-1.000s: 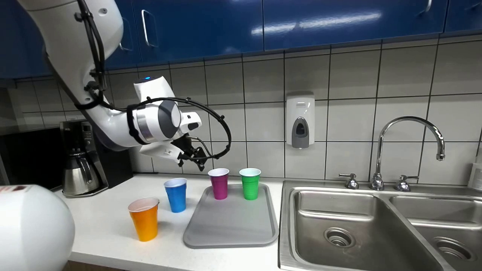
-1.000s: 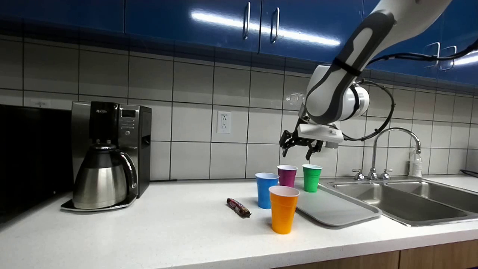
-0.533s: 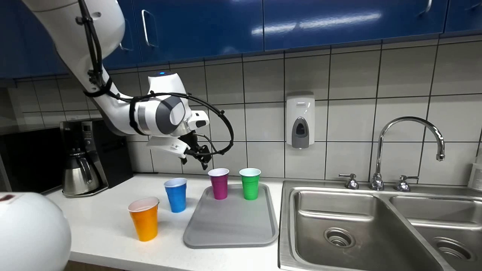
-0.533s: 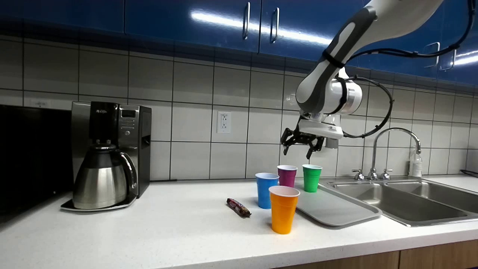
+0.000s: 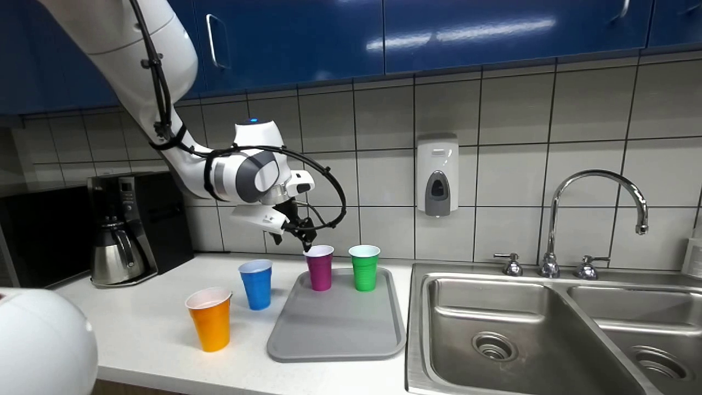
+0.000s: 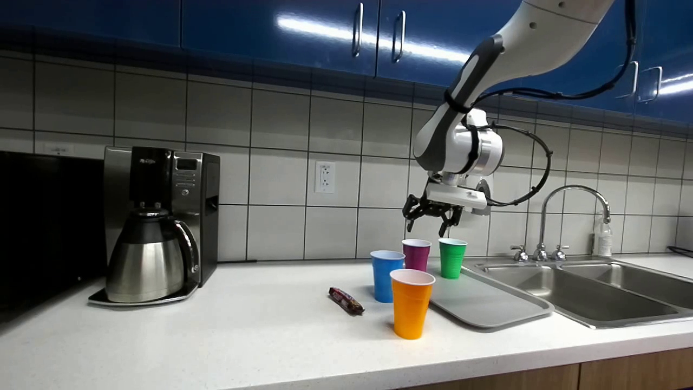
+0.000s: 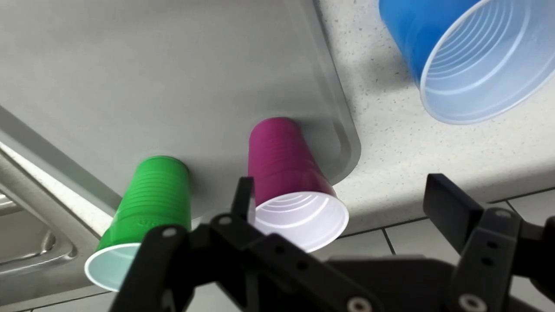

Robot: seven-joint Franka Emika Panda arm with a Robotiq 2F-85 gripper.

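My gripper [image 7: 345, 197] stands open, nothing between its fingers. In the wrist view the purple cup [image 7: 282, 156] appears between the jaws, near the left finger, its white inside showing. In an exterior view the gripper [image 6: 426, 231] hangs above the rims of the purple cup [image 6: 416, 255] and the green cup [image 6: 451, 260]. Both cups are upright at the back of a grey tray [image 5: 340, 334]. On the counter, left of the tray, a blue cup [image 5: 256, 285] and an orange cup [image 5: 210, 321] stand upright. The lower part of the green cup's opening [image 7: 113, 264] is partly behind the gripper in the wrist view.
A wrapped bar [image 6: 346, 301] lies on the counter beside the blue cup. To the tray's right is a steel sink [image 5: 493, 307] with a curved faucet [image 5: 554, 219]. A coffee maker [image 6: 157, 227] stands against the tiled wall, under blue cabinets [image 6: 281, 43].
The arm has swung over, rightward in one exterior picture and leftward in its counterpart. My gripper has come closer to the purple cup, staying open. Cups and tray have not moved.
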